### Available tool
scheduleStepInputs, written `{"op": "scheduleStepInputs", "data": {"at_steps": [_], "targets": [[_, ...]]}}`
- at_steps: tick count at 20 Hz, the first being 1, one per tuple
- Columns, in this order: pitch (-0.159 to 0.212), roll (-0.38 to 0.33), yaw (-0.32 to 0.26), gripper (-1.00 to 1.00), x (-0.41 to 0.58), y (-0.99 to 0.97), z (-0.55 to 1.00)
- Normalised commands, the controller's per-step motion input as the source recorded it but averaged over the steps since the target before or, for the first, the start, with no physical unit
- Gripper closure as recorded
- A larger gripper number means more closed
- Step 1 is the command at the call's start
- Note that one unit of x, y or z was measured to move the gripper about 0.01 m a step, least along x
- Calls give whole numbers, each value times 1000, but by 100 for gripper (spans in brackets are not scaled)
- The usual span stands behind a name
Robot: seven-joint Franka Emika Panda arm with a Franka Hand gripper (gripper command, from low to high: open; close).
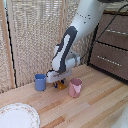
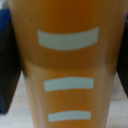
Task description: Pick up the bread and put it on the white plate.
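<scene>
Two cups flank my working spot: a blue cup (image 1: 40,82) on the exterior view's left and a pink cup (image 1: 75,87) on its right, with the clamp (image 1: 60,80) low over the worktable (image 1: 95,107) between them. Under the clamp I see a bit of orange, the toast (image 1: 61,85), resting on or just off the planks; I cannot tell which from this angle. In the wrist view the toast (image 2: 67,65) fills nearly the whole picture, an orange face with pale bars, and a dark finger (image 2: 9,65) stands on each side of it. So the toast lies right between the fingers, which look narrowed around it, though I cannot tell whether the pads actually press it. Its long axis appears to run along the fingers' length rather than across the gap. I judge the grasp to be the step in hand, lift to follow. The white crockery (image 1: 17,117) sits in the near left corner, well apart, and the blue cup lies close to that line, so I would rise straight first, clearing both cups, before heading over.
</scene>
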Motion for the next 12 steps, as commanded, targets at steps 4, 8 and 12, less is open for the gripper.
{"op": "scheduleStepInputs", "data": {"at_steps": [4,8,12], "targets": [[49,18,-43,100,0,-28,460],[67,-4,-33,100,4,-94,1000],[85,0,-27,100,0,-61,1000]]}}
